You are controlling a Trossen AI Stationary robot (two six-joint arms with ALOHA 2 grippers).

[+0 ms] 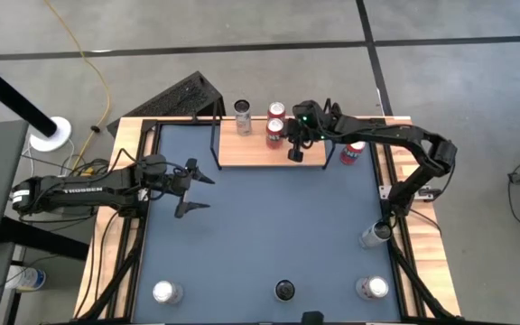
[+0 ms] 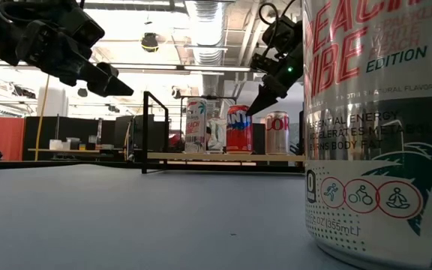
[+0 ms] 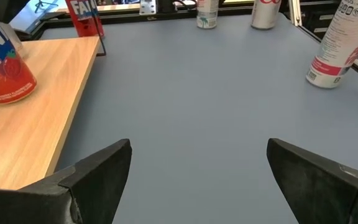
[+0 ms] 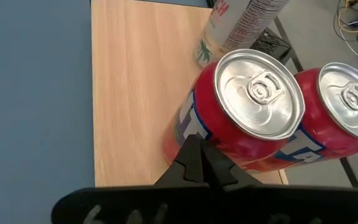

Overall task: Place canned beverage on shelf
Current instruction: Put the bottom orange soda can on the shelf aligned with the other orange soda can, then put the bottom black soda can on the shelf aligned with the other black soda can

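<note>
The shelf (image 1: 242,153) is a light-wood board on a black wire frame at the table's far edge. A white can (image 1: 242,116) and two red cans (image 1: 275,112) (image 1: 274,132) stand upright on it. My right gripper (image 1: 294,152) is shut and empty, just above the board beside the nearer red can (image 4: 241,118). It also shows in the low view (image 2: 252,111). My left gripper (image 1: 193,188) is open and empty over the blue tabletop, left of the shelf. The left wrist view (image 3: 197,180) shows nothing between its fingers. My right gripper's shut fingertips (image 4: 194,152) come slanting down from above, close by the side of the nearer red can (image 4: 191,127). I cannot tell whether they touch it. The can stands upright on the board.
Another red can (image 1: 352,153) stands on the table right of the shelf, under my right arm. Several more cans stand along the near and right edges (image 1: 163,292) (image 1: 373,287) (image 1: 375,235). One fills the low view's right side (image 2: 373,127). Bare blue tabletop (image 1: 278,226) lies in the middle.
</note>
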